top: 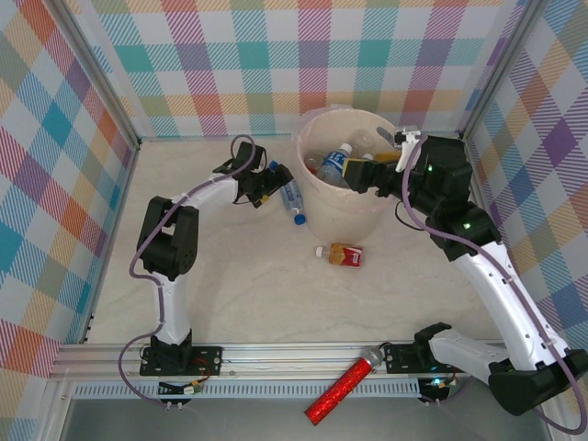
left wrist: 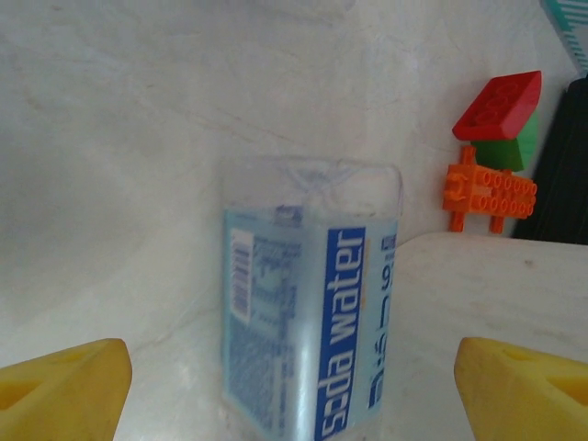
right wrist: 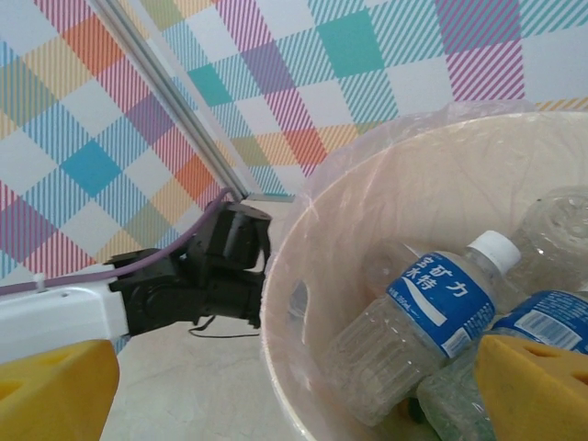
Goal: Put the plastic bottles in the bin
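Note:
A clear plastic bottle with a blue "soda water" label (left wrist: 308,312) lies on the table left of the bin (top: 344,209); in the top view this bottle (top: 292,196) has its blue cap toward me. My left gripper (left wrist: 294,395) stands open astride it, one yellow finger (left wrist: 64,386) on each side and neither touching. A second bottle with a red-orange label (top: 342,254) lies in front of the bin. My right gripper (top: 360,173) hangs open and empty over the bin (right wrist: 386,202), where several bottles (right wrist: 432,312) lie.
Red, green and orange toy bricks (left wrist: 496,129) and a black case (left wrist: 565,165) sit beyond the soda bottle. A red glittery tube (top: 344,386) lies on the front rail. Checked walls close the table on three sides.

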You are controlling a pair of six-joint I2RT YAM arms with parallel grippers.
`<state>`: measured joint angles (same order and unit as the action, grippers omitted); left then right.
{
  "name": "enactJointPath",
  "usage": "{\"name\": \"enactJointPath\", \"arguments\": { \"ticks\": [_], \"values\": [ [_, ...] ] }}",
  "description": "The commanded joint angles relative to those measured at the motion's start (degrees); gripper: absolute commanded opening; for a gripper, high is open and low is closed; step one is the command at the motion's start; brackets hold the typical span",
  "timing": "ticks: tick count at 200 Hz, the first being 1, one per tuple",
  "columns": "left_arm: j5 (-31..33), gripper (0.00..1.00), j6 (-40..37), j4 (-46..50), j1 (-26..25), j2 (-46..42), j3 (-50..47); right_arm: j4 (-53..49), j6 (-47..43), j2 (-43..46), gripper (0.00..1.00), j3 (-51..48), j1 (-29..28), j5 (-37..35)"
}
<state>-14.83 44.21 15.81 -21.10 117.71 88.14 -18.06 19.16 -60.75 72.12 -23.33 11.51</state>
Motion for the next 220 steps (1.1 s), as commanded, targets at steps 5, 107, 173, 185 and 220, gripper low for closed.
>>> {"name": "enactJointPath", "arguments": {
  "ticks": [5,107,173,185,220],
  "values": [
    [-1.62,0.9,1.23,-1.56,-1.2,1.95,2.62,-1.09,-0.73,-1.33,0.99,2.93,-0.4,4.4],
    [1.05,0.86,1.54,3.89,-3.73,7.67,6.31,-7.55,-3.43,-7.32,0.99,7.97,-2.9,8.09],
    [3.0,0.81,1.11,6.85,-4.67,11.5,10.15,-7.4,-3.51,-7.45,0.99,7.6,-3.56,7.57],
    [3.39,0.79,0.77,7.18,-4.99,11.76,10.64,-7.48,-3.58,-7.54,0.99,7.6,-3.65,7.48],
    [3.66,0.7,0.67,6.08,-5.0,9.97,9.14,-7.68,-3.73,-7.27,0.99,7.46,-3.74,6.65]
  ]
}}
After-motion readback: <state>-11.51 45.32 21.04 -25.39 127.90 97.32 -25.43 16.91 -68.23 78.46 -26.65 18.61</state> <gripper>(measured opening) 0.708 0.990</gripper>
